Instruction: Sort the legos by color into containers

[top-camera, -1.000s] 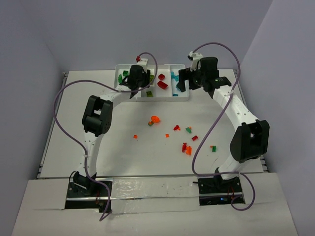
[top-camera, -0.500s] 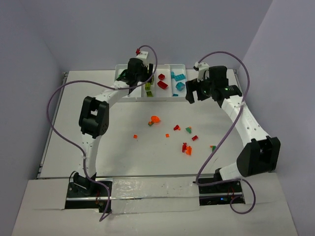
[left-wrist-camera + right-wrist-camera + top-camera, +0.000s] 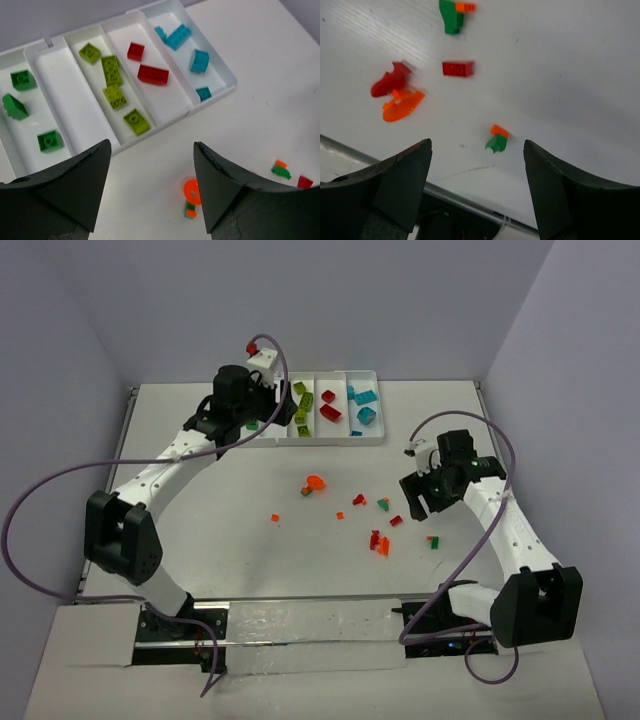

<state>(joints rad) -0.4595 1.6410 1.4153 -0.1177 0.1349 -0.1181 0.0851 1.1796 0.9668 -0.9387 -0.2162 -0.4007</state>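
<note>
White tray [image 3: 378,436] of five long side-by-side compartments, set at the far side of the table [image 3: 240,560].

Tray contents, read left to right in the left wrist view:
- **Leftmost compartment:** three dark green bricks [image 3: 49,141].
- **Third compartment:** four lime bricks [image 3: 115,96], lying in a loose row.
- **Fourth compartment:** two red bricks [image 3: 152,74].
- **Rightmost compartment:** four teal pieces [image 3: 199,61].

Left gripper [image 3: 150,192]: jaws spread apart with nothing between them. In the overhead view it hangs above the tray's left end and hides part of it.

Right gripper [image 3: 477,172]: jaws wide apart, holding nothing. It is poised over the right half of the table, well apart from the tray.

Unsorted pieces on the bare table, seen from the right wrist:
- A green-and-orange bit [image 3: 496,139] lies nearest the gap between the jaws.
- A single red block [image 3: 458,68] lies beyond it.
- A red-and-orange cluster [image 3: 395,95] lies to the left, its parts touching.
- A green piece with an orange cap [image 3: 452,15] sits at the top edge of that view.

Further pieces in the other views:
- An orange disc [image 3: 315,482] rests mid-table, between the tray and the other loose pieces.
- A small green-and-orange stack [image 3: 190,209] lies just beside the disc.
- Two tiny orange bits [image 3: 275,517] lie nearer the arms, apart from each other.
</note>
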